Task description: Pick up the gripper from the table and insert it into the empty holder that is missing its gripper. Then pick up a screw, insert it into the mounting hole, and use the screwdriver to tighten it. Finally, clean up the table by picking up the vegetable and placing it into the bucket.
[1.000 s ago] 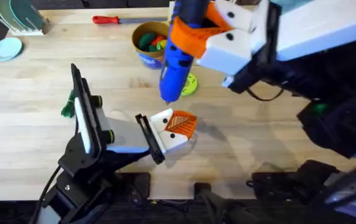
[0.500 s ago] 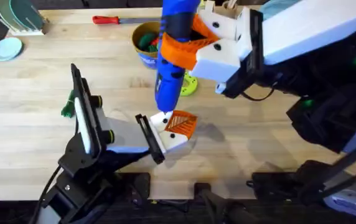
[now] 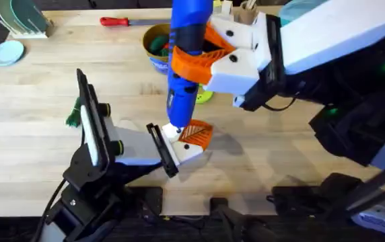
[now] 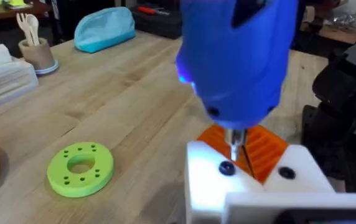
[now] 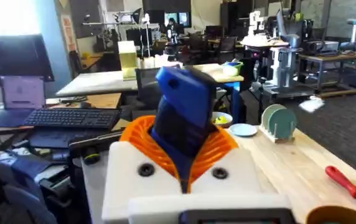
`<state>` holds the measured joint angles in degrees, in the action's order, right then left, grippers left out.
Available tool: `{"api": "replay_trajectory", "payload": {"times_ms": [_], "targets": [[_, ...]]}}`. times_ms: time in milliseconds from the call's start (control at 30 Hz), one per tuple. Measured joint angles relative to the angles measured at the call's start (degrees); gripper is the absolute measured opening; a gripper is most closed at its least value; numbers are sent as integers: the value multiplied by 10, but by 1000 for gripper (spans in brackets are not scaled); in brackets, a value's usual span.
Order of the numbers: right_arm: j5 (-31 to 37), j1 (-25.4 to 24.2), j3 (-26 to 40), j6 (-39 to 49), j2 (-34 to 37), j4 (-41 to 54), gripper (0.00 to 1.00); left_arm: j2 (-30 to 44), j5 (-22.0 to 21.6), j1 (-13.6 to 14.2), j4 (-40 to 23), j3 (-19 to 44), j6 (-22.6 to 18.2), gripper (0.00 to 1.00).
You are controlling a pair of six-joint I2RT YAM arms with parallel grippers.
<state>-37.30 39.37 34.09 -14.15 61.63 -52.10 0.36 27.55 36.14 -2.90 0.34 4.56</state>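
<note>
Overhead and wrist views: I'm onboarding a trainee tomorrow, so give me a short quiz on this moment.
1. True or false: the right claw holds the blue screwdriver upright over the white holder.
2. Multiple choice: in the left wrist view, the screwdriver's bit points down at: A) the green ring; B) the holder's top face, beside a dark screw; C) the bare table.
3. Fill in: the red-handled screwdriver lies at the table's ____ edge, to the left of the bucket.

Key: 1 true; 2 B; 3 far.
</note>
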Motion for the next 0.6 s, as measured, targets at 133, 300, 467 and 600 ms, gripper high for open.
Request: {"api": "replay_trajectory", "payload": {"times_ms": [133,300,467,600], "targets": [[-1,8,0,-6,8,-2,19,0,0,0,0,0,0,4],[0,14,0,-10,23,-2,19,0,0,0,0,0,0,4],[-1,8,0,-11,23,-18,19,0,0,0,0,0,0,4],[-1,4,0,-11,23,-35,19,0,0,0,0,0,0,4]]}}
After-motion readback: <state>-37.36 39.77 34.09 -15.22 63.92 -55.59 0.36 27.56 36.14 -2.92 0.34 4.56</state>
